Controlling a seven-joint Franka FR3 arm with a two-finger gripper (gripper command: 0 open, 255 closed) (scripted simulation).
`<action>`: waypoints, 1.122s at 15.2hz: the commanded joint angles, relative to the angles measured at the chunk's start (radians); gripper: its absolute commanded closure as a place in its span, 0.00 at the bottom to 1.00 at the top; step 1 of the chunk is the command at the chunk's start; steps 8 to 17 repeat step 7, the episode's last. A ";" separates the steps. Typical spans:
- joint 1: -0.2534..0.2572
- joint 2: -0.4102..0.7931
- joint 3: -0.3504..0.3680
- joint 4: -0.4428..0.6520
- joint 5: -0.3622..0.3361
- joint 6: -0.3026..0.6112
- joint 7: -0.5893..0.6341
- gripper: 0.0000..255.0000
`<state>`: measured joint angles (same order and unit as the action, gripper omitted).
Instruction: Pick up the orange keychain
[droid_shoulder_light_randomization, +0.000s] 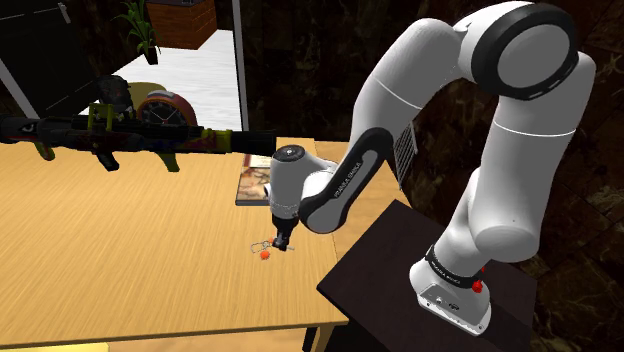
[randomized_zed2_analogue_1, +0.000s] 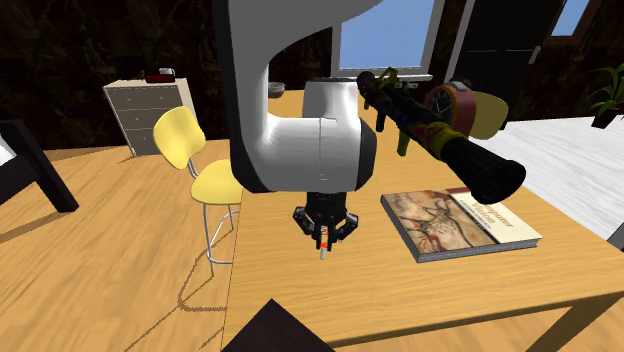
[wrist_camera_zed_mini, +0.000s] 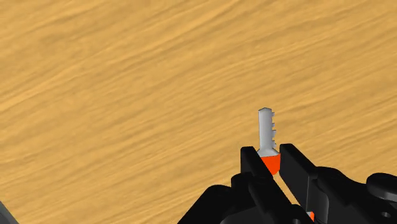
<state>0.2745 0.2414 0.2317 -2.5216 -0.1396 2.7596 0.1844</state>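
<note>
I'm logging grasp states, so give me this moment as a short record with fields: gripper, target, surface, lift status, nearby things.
gripper: low over the table, fingers shut on the orange keychain
orange keychain: orange body clasped between the fingers, pale key sticking out beyond them
table: light wood
lifted: cannot tell
nearby: book lying flat on the table; long black weapon-shaped object farther off; yellow chair beside the table
</note>
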 joint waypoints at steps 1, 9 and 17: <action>-0.007 -0.031 0.013 -0.005 0.020 -0.026 -0.013 1.00; -0.018 -0.094 0.031 -0.008 0.061 -0.082 -0.043 1.00; -0.018 -0.094 0.031 -0.008 0.061 -0.082 -0.043 1.00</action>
